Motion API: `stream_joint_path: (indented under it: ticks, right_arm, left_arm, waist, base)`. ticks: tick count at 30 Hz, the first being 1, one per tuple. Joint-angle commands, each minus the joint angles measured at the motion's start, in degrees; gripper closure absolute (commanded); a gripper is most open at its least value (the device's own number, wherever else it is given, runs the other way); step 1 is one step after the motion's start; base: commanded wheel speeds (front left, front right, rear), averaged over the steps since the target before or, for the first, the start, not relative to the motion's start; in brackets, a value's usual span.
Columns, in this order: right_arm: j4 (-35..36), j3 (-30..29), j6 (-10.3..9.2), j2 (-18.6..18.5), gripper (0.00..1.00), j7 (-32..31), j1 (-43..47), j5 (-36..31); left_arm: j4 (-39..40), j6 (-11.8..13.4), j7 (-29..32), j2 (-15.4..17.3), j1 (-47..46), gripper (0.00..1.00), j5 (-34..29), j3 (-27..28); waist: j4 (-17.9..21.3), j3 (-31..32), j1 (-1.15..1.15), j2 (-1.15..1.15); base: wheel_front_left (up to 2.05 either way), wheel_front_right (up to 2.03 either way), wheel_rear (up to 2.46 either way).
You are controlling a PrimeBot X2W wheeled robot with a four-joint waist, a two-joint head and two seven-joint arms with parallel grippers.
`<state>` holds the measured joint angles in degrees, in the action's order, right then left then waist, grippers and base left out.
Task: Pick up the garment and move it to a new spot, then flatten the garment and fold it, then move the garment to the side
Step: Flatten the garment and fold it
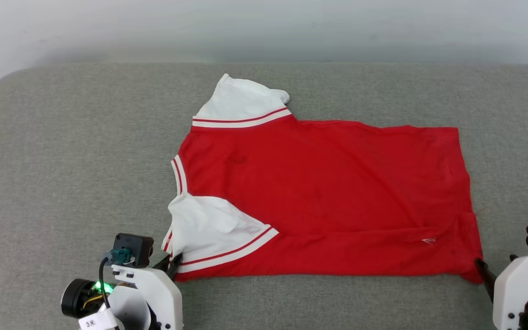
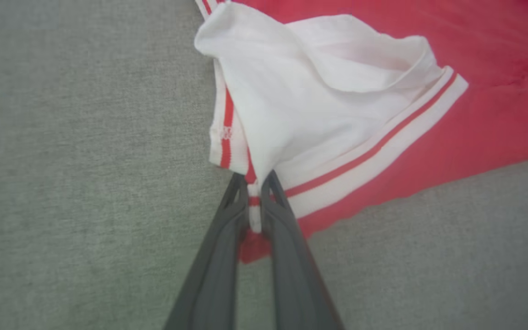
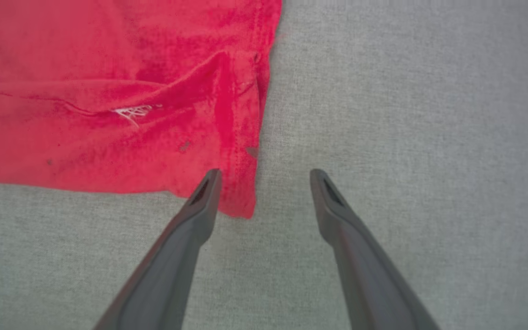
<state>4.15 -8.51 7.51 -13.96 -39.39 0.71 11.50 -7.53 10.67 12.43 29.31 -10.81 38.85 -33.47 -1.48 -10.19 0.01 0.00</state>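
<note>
Since the left end effector [image 2: 255,185] is pinched narrow on just the tip of the striped trim [image 2: 254,201] at the near sleeve [image 2: 319,91], close to the tabletop's [image 1: 62,137] front edge, the hold looks thin, and I judge that a pull could draw that sliver out from between the fingers. The sleeve is also folded over on itself, so a lift may carry up one layer and leave the rest sagging or twisted. The garment [image 1: 319,192] lies spread across the middle of the tabletop, collar toward the left edge and hem toward the right, its near side running along the front edge. It is mostly flat, with a long crease near that side. Any uneven tug would likely deepen that crease and undo the flattening. At the right, the right end effector [image 3: 266,176] stands wide, holding nothing, at the hem corner [image 3: 241,201] nearest the front edge. One fingertip is over the red cloth and the other over bare tabletop. If it closes from there it may catch only the very corner, or push the cloth aside and miss. If the left side moves before the right has a grip, the garment would drag and bunch toward the left.
</note>
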Motion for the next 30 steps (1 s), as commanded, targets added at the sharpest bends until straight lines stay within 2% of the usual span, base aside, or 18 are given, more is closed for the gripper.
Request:
stream_joint_path:
  ticks: [1, 10, 18, 20, 21, 30]
  right_arm:
    - [-0.66, -0.17, -0.05, 0.56, 0.0, -0.12, -1.47, -0.53]
    - [-9.29, 0.1, -0.05, 2.15, 0.0, 0.13, -4.92, -5.13]
    - [-16.47, 3.49, 0.14, 4.49, 0.0, -1.36, -5.1, -2.9]
    - [-17.77, 4.35, 0.3, 4.73, 0.72, -2.29, -4.57, -1.59]
    - [-18.21, 4.72, 0.31, 4.76, 1.0, -2.63, -4.33, -1.05]
    - [-17.38, 1.93, -0.08, 0.9, 1.0, -1.49, -3.73, -0.4]
  left_arm:
    - [1.29, 0.5, 0.14, 0.36, 0.37, 1.0, -0.48, -0.07]
    - [9.06, 2.38, 0.92, 1.71, 0.54, 1.0, -1.37, 0.16]
    - [10.41, 2.86, 1.43, 2.23, 0.26, 1.0, -1.77, -0.17]
    - [10.21, 2.81, 1.5, 2.28, 0.32, 1.0, -1.77, -0.28]
    - [10.07, 2.81, 1.68, 2.33, 0.41, 1.0, -1.69, -0.37]
    - [8.2, 2.85, 2.79, 3.4, 2.14, 1.0, -1.33, -1.19]
  waist:
    - [-0.53, 0.24, -0.01, 0.0]
    - [-2.1, -1.57, -0.01, 0.0]
    - [-2.68, -2.98, -0.01, 0.0]
    - [-2.7, -3.0, -0.01, 0.0]
    - [-2.67, -2.93, -0.01, 0.0]
    - [-1.93, 0.09, -0.01, 0.0]
  base:
    - [0.0, 0.0, 0.0]
    - [0.0, 0.0, 0.0]
    - [0.0, 0.0, 0.0]
    - [0.0, 0.0, 0.0]
    - [0.0, 0.0, 0.0]
    - [0.0, 0.0, 0.0]
